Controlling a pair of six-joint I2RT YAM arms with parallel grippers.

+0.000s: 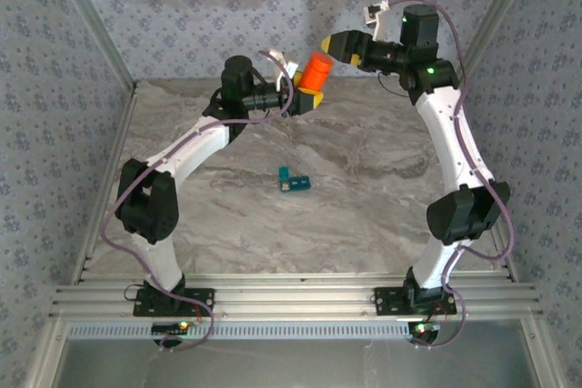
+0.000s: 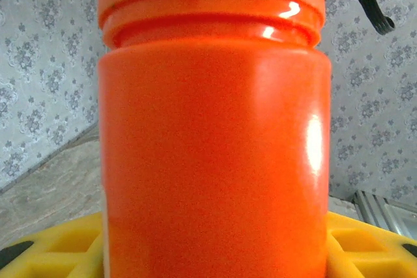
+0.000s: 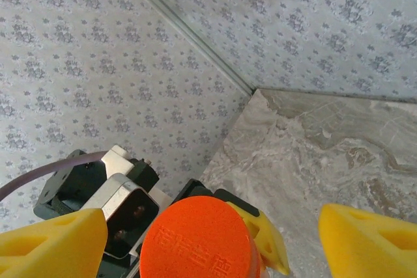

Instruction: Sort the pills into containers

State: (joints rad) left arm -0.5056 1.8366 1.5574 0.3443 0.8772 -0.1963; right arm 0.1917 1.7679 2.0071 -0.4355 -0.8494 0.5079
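The teal pill box (image 1: 293, 181) lies near the middle of the counter (image 1: 382, 224). It is a short strip of joined compartments, well apart from both arms. From the overhead view it is too small for us to tell whether its lids stand open or closed.

Toward the far edge of the counter, the left gripper (image 1: 307, 97) holds an orange bottle (image 1: 317, 70) up off the grey marbled surface. Its yellow jaws are clenched on the lower body of the bottle. In the left wrist view we see the bottle close up and roughly upright, with the yellow jaws at both bottom corners, pressed against its sides.

The round orange cap (image 3: 195, 239) sits on the bottle. It has raised lettering on its top that we cannot read.

The right gripper (image 1: 332, 43) hangs just beside the cap on its far side, jaws released and spread wide. In the right wrist view we see them on either side of the cap, apart from it and touching nothing. Patterned walls (image 3: 98, 50) close in the counter at the back and sides.
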